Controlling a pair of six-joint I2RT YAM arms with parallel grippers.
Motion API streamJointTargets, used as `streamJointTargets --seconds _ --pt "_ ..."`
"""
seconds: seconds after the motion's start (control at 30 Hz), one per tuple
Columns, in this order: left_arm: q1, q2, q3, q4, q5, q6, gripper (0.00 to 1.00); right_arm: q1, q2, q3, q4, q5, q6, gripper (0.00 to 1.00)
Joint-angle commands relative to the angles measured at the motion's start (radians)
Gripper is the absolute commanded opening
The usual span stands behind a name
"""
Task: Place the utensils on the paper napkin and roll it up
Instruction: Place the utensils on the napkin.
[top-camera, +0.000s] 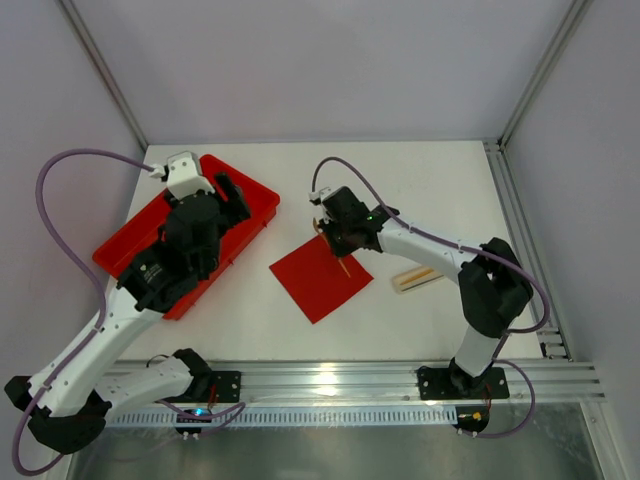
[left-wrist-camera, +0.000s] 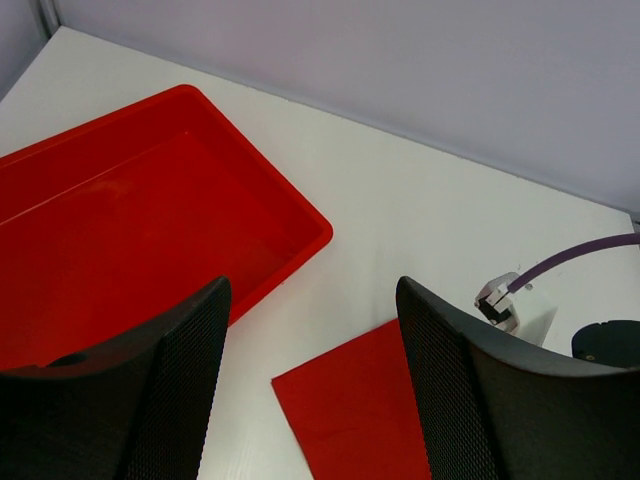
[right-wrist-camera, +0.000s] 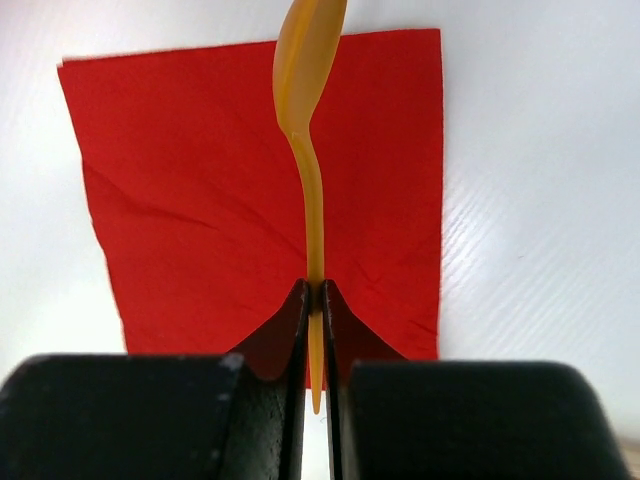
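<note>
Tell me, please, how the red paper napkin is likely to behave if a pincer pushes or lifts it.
The napkin shows fine creases and a wavy edge, so it is probably thin and floppy and would droop if lifted by one corner. Lying flat on the smooth white table, it would likely slide or bunch up when pushed.

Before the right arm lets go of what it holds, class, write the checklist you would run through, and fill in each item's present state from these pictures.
1. Grip: right gripper shut on the yellow utensil: ok.
2. Position: utensil over the paper napkin, not over bare table: ok.
3. Contact: utensil's far end touching the napkin: cannot tell.
4. Napkin lying flat and unrolled: ok.
5. Other arm: left gripper open, holding nothing, apart from the napkin: ok.
6. All cutlery on the napkin: not ok, the other utensils lie on the table to its right.
</note>
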Motion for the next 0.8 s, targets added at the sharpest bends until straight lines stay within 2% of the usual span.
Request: streamJointTargets --seconds 0.0,0.1,0.23,0.53,0.77 --pt "-0.001 -0.017 0.001 0.037 0.025 0.003 0.69 0.020 -0.070 -0.011 0.019 0.005 -0.267 0.04" --pt "-0.001 -0.016 0.003 0.037 0.034 0.013 0.69 0.038 -0.062 -0.022 0.009 0.060 -0.387 0.04" --pt "-0.001 -0.025 0.009 0.036 0.045 0.026 0.68 0.087 -0.077 -0.086 0.047 0.057 -0.549 0.04" --pt "-0.001 -0.065 -0.002 0.045 0.045 0.029 0.68 0.195 0.019 0.009 0.000 0.115 -0.703 0.04" --pt "-0.001 -0.097 -0.016 0.056 0.039 0.030 0.67 0.196 0.127 0.081 -0.025 0.102 -0.800 0.04"
